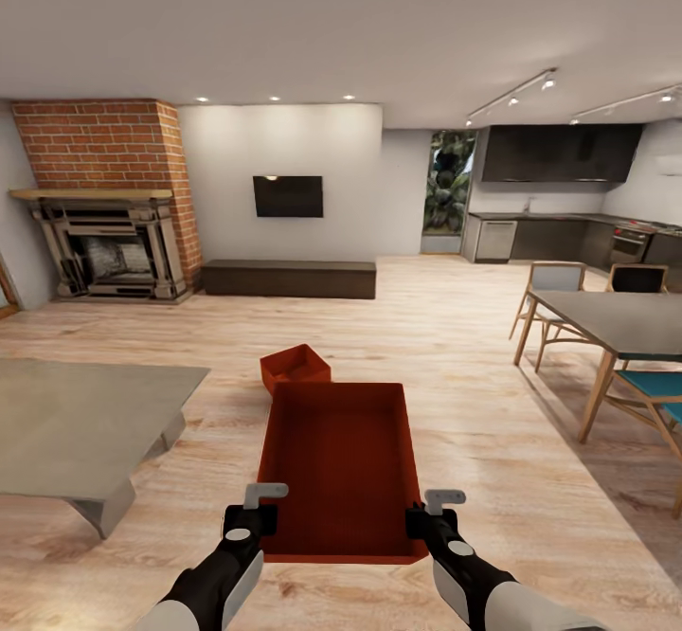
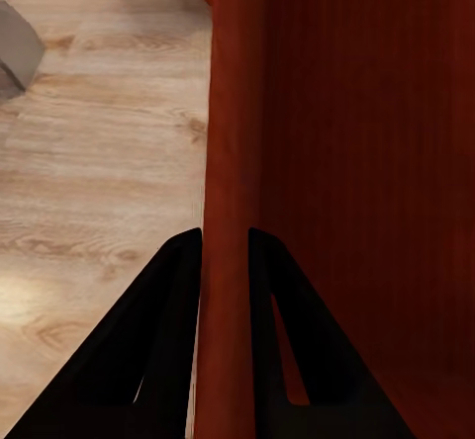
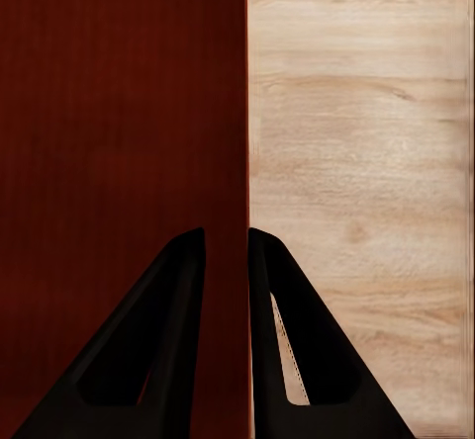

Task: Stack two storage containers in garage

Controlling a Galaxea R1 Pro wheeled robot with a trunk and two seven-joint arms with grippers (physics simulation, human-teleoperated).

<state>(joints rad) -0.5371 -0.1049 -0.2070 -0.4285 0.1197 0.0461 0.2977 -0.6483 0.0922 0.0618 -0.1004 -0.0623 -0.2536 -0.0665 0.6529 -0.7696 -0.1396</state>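
Near storage container (image 1: 341, 460) sits lower centre of the head view, open top up, long axis running away from the camera. Left gripper (image 1: 248, 523) and right gripper (image 1: 426, 523) each pinch a side wall near its close corners; wrist views show the fingers (image 2: 173, 330) narrowly parted with the thin wall (image 3: 240, 162) between them. Second container (image 1: 296, 368) lies skewed on the wood floor (image 1: 455, 347) just beyond, grey table (image 1: 76, 423) at left.
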